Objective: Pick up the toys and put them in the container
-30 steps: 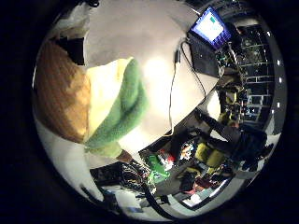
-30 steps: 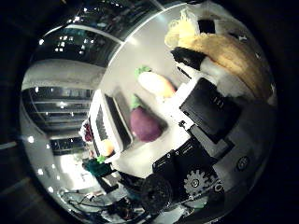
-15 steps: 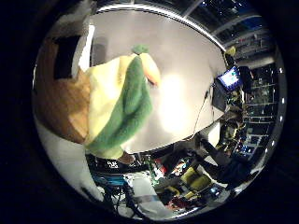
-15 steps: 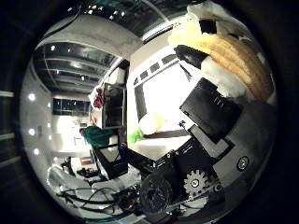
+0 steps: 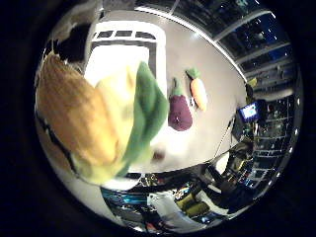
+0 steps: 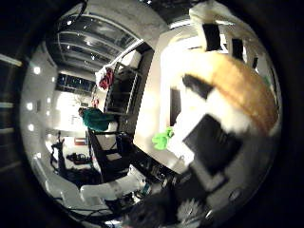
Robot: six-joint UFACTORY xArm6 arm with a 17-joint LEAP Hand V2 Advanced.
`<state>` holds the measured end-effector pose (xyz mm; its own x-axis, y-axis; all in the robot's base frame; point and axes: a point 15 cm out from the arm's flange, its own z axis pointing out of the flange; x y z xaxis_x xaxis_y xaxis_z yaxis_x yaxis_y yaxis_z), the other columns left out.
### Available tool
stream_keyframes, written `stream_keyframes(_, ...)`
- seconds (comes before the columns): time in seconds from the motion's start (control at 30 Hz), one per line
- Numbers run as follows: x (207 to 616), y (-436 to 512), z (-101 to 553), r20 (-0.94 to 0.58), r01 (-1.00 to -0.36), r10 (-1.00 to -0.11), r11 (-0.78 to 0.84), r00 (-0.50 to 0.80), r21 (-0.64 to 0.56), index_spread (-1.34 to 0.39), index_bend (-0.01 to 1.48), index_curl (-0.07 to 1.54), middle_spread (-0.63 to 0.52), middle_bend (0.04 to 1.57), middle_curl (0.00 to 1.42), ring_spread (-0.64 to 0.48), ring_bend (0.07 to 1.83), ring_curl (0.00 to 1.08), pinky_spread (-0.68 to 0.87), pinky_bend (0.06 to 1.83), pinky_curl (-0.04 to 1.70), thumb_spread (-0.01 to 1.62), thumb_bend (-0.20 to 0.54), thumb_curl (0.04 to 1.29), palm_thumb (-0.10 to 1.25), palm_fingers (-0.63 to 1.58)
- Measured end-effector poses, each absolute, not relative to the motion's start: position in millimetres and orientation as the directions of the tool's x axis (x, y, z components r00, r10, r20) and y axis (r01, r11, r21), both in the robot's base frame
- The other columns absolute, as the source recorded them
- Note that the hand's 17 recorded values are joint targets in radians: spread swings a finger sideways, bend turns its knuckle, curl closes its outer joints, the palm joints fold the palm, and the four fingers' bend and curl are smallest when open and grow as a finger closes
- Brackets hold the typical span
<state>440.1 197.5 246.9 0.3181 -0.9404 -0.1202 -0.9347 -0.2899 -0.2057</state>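
Observation:
My right hand (image 6: 213, 142) is shut on a plush corn toy (image 5: 94, 123) with a yellow-orange cob and a green husk. The toy fills much of both palm views, and white and black fingers (image 6: 202, 88) cross it. Behind the corn lies a white container (image 5: 126, 47) with dark slots along its rim. On the grey table (image 5: 197, 143) beside the container rest a purple eggplant toy (image 5: 180, 113) and an orange carrot toy (image 5: 198, 94), side by side and apart from the hand.
A small bright green object (image 6: 164, 138) sits near the table's edge. A lit laptop screen (image 5: 248, 111) stands on the far end of the table. Chairs, shelves and lab clutter ring the table.
The whole picture has swung, so the camera moved; the container, eggplant and carrot now show beyond the corn. The corn stays held in the hand throughout.

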Motion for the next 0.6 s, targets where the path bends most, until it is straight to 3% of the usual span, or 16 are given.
stream_keyframes(0.1,440.5,192.0,247.4,-0.086,-0.915,-0.925,-0.347,0.37,-0.207,-0.48,0.44,0.43,-0.05,0.51,0.36,0.07,0.54,0.36,0.3,0.51,0.76,1.03,-0.025,0.49,0.81,-0.12)
stream_keyframes(0.2,443.2,183.5,251.3,-0.072,-0.902,-0.915,-0.373,0.396,-0.216,-0.49,0.33,0.38,-0.03,0.39,0.32,0.13,0.42,0.3,0.42,0.42,0.64,1.02,-0.025,0.47,0.8,-0.04)
stream_keyframes(0.6,433.2,39.9,249.9,-0.037,-0.955,-0.961,-0.268,0.275,-0.13,-0.46,0.18,0.34,0.02,0.21,0.3,0.17,0.22,0.24,0.46,0.29,0.44,1.01,-0.024,0.41,0.79,0.11)
